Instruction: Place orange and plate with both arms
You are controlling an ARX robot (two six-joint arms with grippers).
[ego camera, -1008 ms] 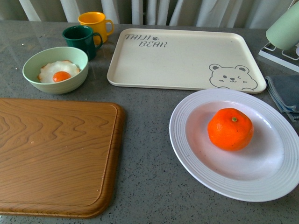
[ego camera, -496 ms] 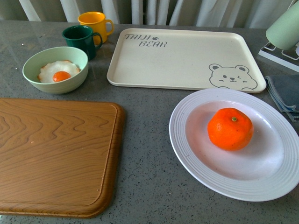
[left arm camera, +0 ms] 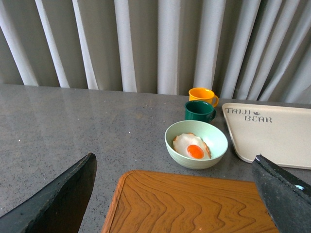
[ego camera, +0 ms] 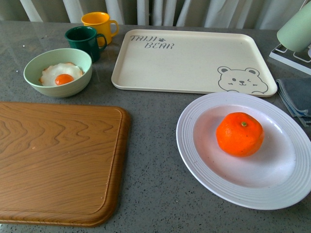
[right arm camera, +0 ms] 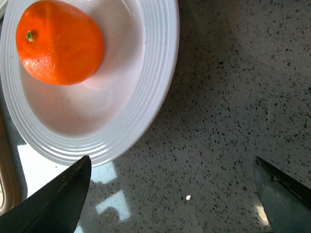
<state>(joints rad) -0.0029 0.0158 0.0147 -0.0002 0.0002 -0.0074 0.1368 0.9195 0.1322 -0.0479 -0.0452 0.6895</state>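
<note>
Well, the orange (ego camera: 239,134) sits in the plate (ego camera: 194,160), a bit past its middle. The plate rests flat on the grey table (ego camera: 155,155), on the right side, just in front of the bear tray (ego camera: 189,60). Plate and tray look very close at their edges, but I cannot tell if they touch.

No arm shows in the front view. In the left wrist view the left gripper (left arm camera: 173,165) has its two dark fingers (left arm camera: 63,199) spread wide, with nothing between them. It hangs over the near end of the wooden board (left arm camera: 194,204) and looks toward the bowl. In the right wrist view the right gripper (right arm camera: 172,158) is spread wide too and holds nothing. It hangs over bare table just beside the plate's rim (right arm camera: 160,73), and the orange (right arm camera: 58,43) lies in the plate off to one side.

So how far along is the job? I think the orange and plate are together, which may be the goal. But if they must go on the tray or the board, that part is not done, since both are bare.

Now the things that hold stuff. The plate holds only the orange. The pale green bowl (ego camera: 34,63) holds a fried egg (ego camera: 59,75). The green mug (ego camera: 85,41) and the yellow mug (ego camera: 99,24) stand behind the bowl; I cannot see anything inside them. The tray has nothing on it.
</note>
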